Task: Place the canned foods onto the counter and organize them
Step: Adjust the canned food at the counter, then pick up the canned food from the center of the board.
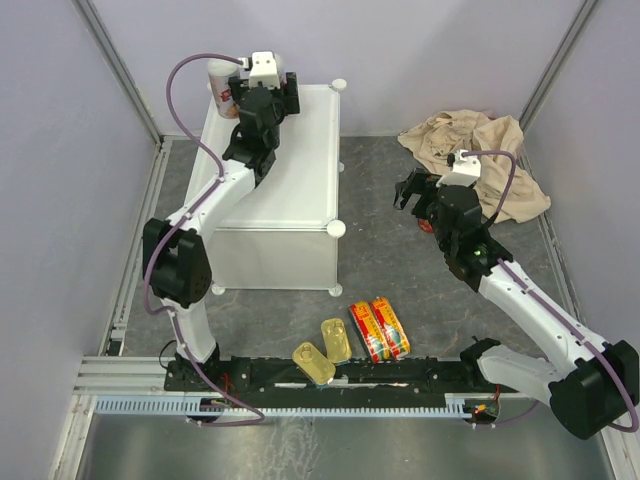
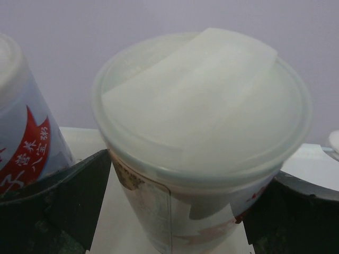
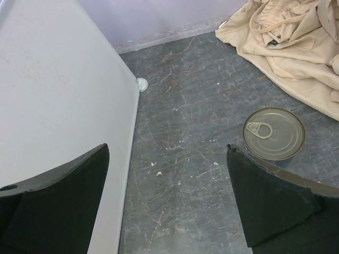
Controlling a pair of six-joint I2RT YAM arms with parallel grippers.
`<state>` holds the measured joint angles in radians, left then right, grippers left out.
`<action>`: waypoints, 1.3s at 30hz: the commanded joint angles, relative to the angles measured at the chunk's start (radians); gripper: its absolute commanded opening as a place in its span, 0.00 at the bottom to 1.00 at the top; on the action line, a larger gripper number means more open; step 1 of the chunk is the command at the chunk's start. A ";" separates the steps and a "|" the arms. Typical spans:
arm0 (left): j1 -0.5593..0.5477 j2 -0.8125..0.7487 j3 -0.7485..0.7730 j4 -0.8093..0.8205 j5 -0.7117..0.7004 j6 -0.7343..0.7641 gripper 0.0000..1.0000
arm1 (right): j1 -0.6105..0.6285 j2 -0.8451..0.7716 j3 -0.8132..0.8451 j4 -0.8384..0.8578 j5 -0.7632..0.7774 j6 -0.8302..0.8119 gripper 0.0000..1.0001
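White-and-red cylinder [image 2: 201, 132] upright, lid up, between open left gripper [image 2: 177, 203] fingers

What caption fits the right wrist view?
Open fingers hover over the table beside the counter, a pull-tab can ahead near the cloth.

Enclosed work cell, overhead view.
Pale lilac wall panels [image 1: 450, 50] joined by slim aluminium corner posts [image 1: 121, 70]; dark grey marbled floor [image 1: 385, 200] under even, diffuse light; crumpled beige cloth [image 1: 470, 145] heaped in far right corner; brushed metal sheet [image 1: 330, 450] along near edge.
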<state>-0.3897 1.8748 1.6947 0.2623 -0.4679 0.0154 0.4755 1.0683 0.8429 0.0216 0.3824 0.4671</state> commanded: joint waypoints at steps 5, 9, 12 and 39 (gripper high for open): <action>-0.002 -0.087 -0.018 -0.008 0.013 -0.047 0.99 | -0.004 -0.021 0.024 0.001 -0.007 0.006 0.99; -0.004 -0.106 -0.034 -0.006 0.011 -0.052 0.99 | -0.004 -0.026 0.025 -0.006 -0.009 0.007 0.99; -0.008 -0.120 -0.044 -0.006 0.012 -0.052 0.99 | -0.004 -0.034 0.020 -0.012 -0.011 0.011 0.99; -0.037 -0.211 -0.109 -0.023 0.027 -0.051 0.99 | -0.003 -0.084 -0.006 -0.046 -0.006 0.026 0.99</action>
<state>-0.4221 1.7252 1.6039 0.2081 -0.4355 -0.0074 0.4755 1.0149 0.8398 -0.0322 0.3737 0.4812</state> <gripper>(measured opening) 0.993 0.991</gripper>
